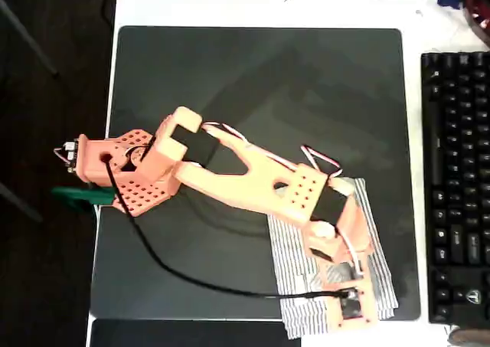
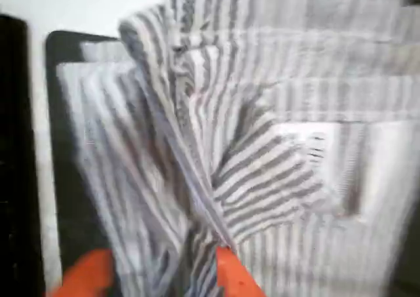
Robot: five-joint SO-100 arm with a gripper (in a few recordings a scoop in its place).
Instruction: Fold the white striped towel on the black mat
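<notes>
The gripper (image 2: 167, 274) is open around a bunched edge of the white striped towel (image 1: 295, 247), which lies at the black mat (image 1: 253, 94)'s lower right corner (overhead view). Fold underway; next, probably carrying that edge across.

My orange arm (image 1: 245, 180) stretches from its base at nine o'clock toward five o'clock, its gripper (image 2: 164, 271) open around striped cloth.

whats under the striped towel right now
The large matte black mat lies under the thin white pinstriped towel, whose near edge overhangs it. The orange arm's hand covers part of the towel.
</notes>
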